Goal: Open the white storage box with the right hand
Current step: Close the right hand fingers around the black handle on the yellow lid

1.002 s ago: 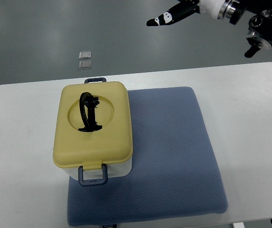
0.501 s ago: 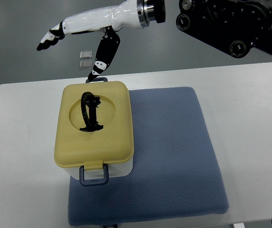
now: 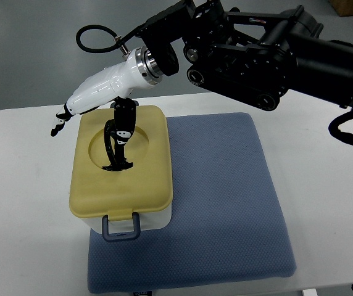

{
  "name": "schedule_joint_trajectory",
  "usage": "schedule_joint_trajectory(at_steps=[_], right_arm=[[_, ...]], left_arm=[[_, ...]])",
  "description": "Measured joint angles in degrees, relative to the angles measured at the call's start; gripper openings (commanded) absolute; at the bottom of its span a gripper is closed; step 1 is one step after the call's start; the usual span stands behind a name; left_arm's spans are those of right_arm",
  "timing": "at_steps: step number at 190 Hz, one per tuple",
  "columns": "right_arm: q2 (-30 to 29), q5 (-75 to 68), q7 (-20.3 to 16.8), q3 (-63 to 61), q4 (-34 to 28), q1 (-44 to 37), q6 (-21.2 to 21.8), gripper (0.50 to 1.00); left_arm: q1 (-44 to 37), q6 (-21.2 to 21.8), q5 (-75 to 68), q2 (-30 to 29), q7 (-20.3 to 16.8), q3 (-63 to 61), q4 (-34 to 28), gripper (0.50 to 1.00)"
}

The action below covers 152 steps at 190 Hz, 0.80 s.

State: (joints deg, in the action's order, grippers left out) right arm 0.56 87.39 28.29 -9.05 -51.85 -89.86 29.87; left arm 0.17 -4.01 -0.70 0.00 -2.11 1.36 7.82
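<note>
The box (image 3: 122, 169) stands on the left part of a blue mat (image 3: 220, 203), toward the desk's (image 3: 28, 203) left half, nearer the back edge than the front. Its body is white, showing only as a strip below the yellow lid (image 3: 124, 185), which sits fully down, so the box is shut. A grey latch (image 3: 121, 227) hangs at the front side of the lid. Whether a second latch sits at the back I cannot tell, since the arm covers that edge. In the lid's round recess stands a black handle (image 3: 115, 148), a raised loop.

The right robot hand (image 3: 93, 105) reaches in from the upper right, across the back edge of the box, its white shell over the lid's back-left corner. Its fingers are spread and hold nothing: the dark fingertips (image 3: 58, 123) point down past the lid's left side, over bare desk, while the thumb (image 3: 124, 123) hangs down into the recess, just at the handle's top. This pose looks like an approach to hook the handle or a back catch, though which one I cannot say. The mat likely keeps the box from sliding when the lid is pulled. The left arm is not seen.
</note>
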Motion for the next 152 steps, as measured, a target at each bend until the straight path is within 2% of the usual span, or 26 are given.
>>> schedule_joint_trajectory(at_steps=[26,48,83,120,145,152], right_arm=[[0.0,0.0,-0.3,0.9,0.3,0.5,-0.6,0.86],[0.2,0.0,-0.5,1.0,0.6,1.0,-1.1,0.803],[0.3,0.0,-0.5,1.1,0.6,1.8,-2.2,0.793],[0.3,0.4,-0.5,1.2,1.1,2.6,-2.6,0.76],[0.6,0.8,-0.5,1.3,1.4,2.8,-2.7,0.691],[0.7,0.8,-0.5,1.3,1.4,2.8,-2.7,0.686]], left_arm=[[0.0,0.0,0.0,0.0,0.0,0.0,0.0,1.0],[0.0,0.0,0.0,0.0,0.0,0.0,0.0,1.0],[0.0,0.0,0.0,0.0,0.0,0.0,0.0,1.0],[0.0,0.0,0.0,0.0,0.0,0.0,0.0,1.0],[0.0,0.0,0.0,0.0,0.0,0.0,0.0,1.0],[0.0,0.0,0.0,0.0,0.0,0.0,0.0,1.0]])
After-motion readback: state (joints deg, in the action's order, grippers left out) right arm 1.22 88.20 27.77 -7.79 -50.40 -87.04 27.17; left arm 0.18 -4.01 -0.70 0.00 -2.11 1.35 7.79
